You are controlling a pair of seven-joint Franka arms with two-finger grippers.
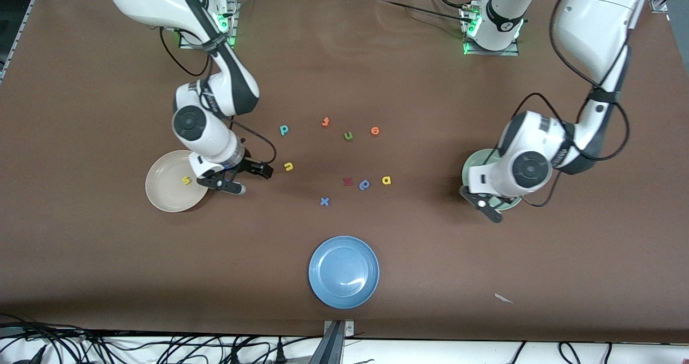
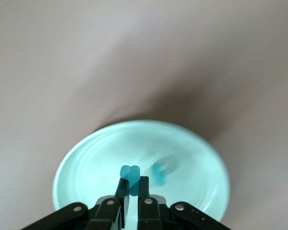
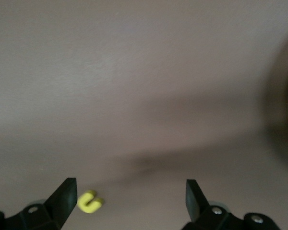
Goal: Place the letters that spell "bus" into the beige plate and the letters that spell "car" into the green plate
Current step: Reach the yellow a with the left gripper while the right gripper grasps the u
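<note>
A: Where is the left claw (image 2: 132, 184)?

B: It hangs over the green plate (image 2: 86, 158) at the left arm's end of the worktop (image 1: 484, 278), fingers pressed together on a small teal letter (image 2: 130, 173). Which letter it is cannot be told. A second teal letter (image 2: 159, 172) lies in the plate just beside the claw.

A: And the right claw (image 1: 248, 180)?

B: Spread wide, holding nothing, low over the worktop just beside the beige plate (image 1: 161, 191). The yellow s (image 1: 186, 180) lies in that plate, near the claw. The yellow u (image 1: 289, 166) sits on the worktop just ahead of the claw's fingertips; the right wrist view shows it close by one finger (image 3: 65, 199).

A: The other letters?

B: The teal b (image 1: 284, 130) lies on the worktop past the yellow u, farther from the front camera than the right claw. The yellow a (image 1: 386, 180) lies roughly midway between the two claws, nearer the left one. An orange t (image 1: 325, 121), green u (image 1: 348, 135), orange o (image 1: 375, 131), blue x (image 1: 324, 201) and dark blue letter (image 1: 364, 184) are scattered around it. A blue plate (image 1: 323, 288) sits well apart from both claws.
</note>
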